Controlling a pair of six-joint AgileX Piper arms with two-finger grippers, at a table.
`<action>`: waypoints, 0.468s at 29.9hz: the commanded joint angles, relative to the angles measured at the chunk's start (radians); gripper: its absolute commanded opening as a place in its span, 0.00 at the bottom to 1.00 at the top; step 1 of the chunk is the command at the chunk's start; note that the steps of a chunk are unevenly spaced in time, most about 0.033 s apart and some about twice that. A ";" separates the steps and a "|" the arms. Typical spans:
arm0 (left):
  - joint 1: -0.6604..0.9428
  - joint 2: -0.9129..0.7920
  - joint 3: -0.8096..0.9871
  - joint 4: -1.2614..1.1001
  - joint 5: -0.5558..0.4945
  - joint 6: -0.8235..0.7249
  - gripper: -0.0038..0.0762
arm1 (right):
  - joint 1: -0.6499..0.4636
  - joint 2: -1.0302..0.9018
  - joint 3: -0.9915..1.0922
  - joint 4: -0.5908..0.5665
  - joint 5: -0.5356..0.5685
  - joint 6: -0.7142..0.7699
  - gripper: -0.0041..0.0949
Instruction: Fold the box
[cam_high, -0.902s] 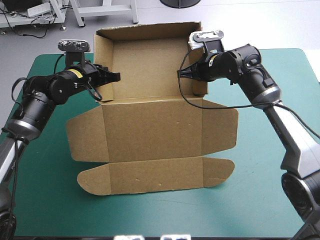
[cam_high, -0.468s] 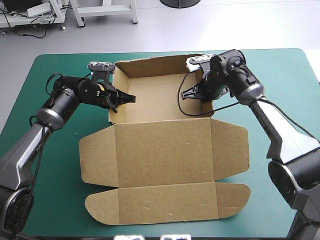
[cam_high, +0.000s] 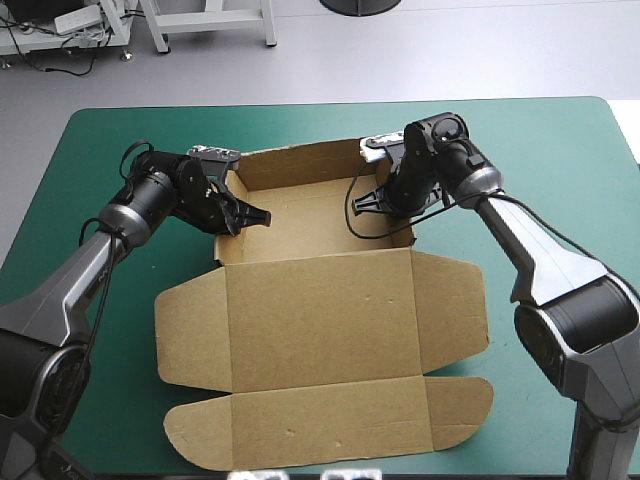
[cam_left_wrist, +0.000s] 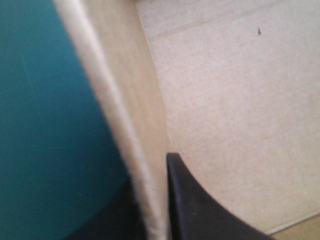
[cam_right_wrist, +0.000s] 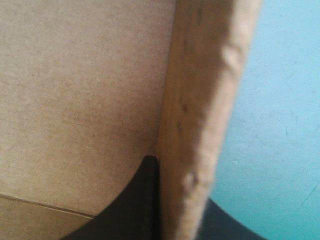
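Clamping one box (cam_high: 320, 310), my left gripper (cam_high: 250, 213) and right gripper (cam_high: 368, 202) each pinched a side wall, outer fingers half hidden.

tray: top of the box (cam_high: 320, 300) is open, floor bare between the two end effectors.
left wall: upright, pinched by the left end effector (cam_high: 256, 215); blocks entry from that side.
right wall: upright, pinched by the right end effector (cam_high: 362, 202); same block.
lid: lies flat on the bench (cam_high: 560, 150), near side; free above it.
bench: bare teal-green cover left, right and behind the box.
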 joint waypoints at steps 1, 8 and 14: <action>-0.023 -0.037 -0.060 -0.107 0.011 0.054 0.04 | 0.012 -0.047 -0.032 0.091 0.008 -0.043 0.02; -0.023 0.015 -0.066 -0.077 0.026 0.010 0.04 | 0.012 -0.041 -0.032 0.027 0.008 -0.034 0.02; -0.024 0.035 -0.068 -0.079 0.029 0.000 0.04 | 0.012 -0.038 -0.032 -0.010 0.008 -0.014 0.02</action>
